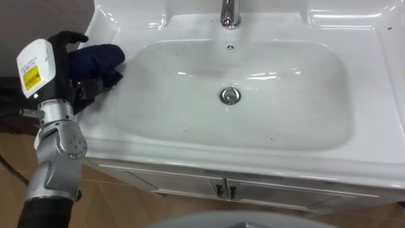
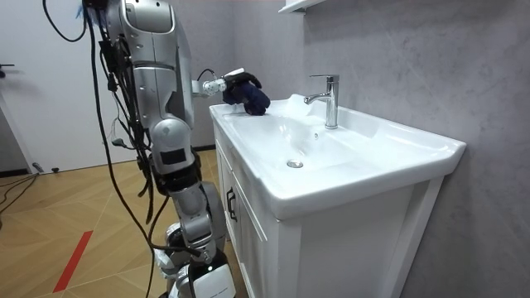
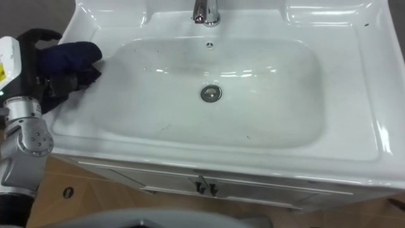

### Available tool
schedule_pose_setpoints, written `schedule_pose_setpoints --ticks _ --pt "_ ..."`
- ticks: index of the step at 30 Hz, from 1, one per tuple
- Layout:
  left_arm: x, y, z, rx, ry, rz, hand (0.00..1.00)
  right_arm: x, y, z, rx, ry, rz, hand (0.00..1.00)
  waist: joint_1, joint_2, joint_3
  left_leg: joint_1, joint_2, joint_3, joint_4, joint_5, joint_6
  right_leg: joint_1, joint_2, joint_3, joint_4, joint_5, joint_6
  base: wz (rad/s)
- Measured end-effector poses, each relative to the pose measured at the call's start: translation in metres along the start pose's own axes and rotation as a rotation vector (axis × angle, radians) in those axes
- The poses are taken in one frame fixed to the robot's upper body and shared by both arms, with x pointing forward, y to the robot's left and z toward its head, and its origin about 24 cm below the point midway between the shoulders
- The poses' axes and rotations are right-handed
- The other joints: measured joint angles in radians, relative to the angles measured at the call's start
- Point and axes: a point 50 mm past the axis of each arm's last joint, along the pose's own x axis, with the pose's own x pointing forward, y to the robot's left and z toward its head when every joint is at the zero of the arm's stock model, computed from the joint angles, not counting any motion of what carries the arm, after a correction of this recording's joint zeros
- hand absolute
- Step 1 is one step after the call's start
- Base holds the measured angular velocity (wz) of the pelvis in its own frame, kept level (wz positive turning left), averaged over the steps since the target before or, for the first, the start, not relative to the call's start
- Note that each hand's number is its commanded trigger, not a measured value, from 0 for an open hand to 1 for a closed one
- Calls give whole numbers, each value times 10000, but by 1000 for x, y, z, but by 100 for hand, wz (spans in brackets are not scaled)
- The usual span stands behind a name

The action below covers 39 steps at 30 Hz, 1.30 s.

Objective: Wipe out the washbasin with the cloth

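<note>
Bright even light; glare streaks on white basin (image 1: pixel 285 114); shadows soft.

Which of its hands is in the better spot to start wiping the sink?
Left. That hand grips the dark blue cloth, resting on the basin at its left rim, right beside the bowl.

White basin (image 1: pixel 373 126) on a cabinet (image 1: pixel 266 188), dark blue cloth (image 1: pixel 96 58) on its left rim, chrome tap (image 1: pixel 230 14) behind
</note>
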Motion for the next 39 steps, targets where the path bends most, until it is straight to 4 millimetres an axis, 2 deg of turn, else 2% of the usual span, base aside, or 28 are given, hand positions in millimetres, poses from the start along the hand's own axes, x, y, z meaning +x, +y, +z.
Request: schedule_pose_setpoints --ticks 7,21,22,23,27,33,39 --pt "-5 -2 -4 605 -4 -150 100 0 0 -4 -126 42 162 0 -27 14 10 -29 2 103 -12 0 0 -2 2 46 9 2 1 -1" --pt "-15 -14 -25 1803 730 -873 100 0 -1 -4 -89 82 55 0 17 102 31 41 14 142 -2 -1 0 18 12 130 -5 6 -2 0" --pt "-15 -14 -26 1822 766 -870 62 0 -1 -4 -81 82 56 0 16 106 31 40 14 143 -2 -1 0 20 14 130 -12 6 -2 0" --pt "-15 -14 -26 1919 793 -860 0 0 -1 -2 -81 36 51 0 41 122 22 35 13 146 0 -1 0 7 15 136 -12 6 -2 -5" --pt "-15 -13 -25 2210 657 -833 0 0 -1 -5 -93 198 56 0 205 159 16 45 11 147 0 -1 0 -16 15 193 -6 7 -2 -4" --pt "-9 -7 -21 2885 380 -520 0 0 -2 -6 -118 285 46 0 229 260 -7 -49 13 120 -3 -1 0 -118 10 188 12 15 -8 0" --pt "0 6 -14 3237 -36 -7 0 0 -2 -5 -146 277 170 0 197 322 25 -72 10 10 -12 -1 0 -133 16 183 0 15 -8 0"
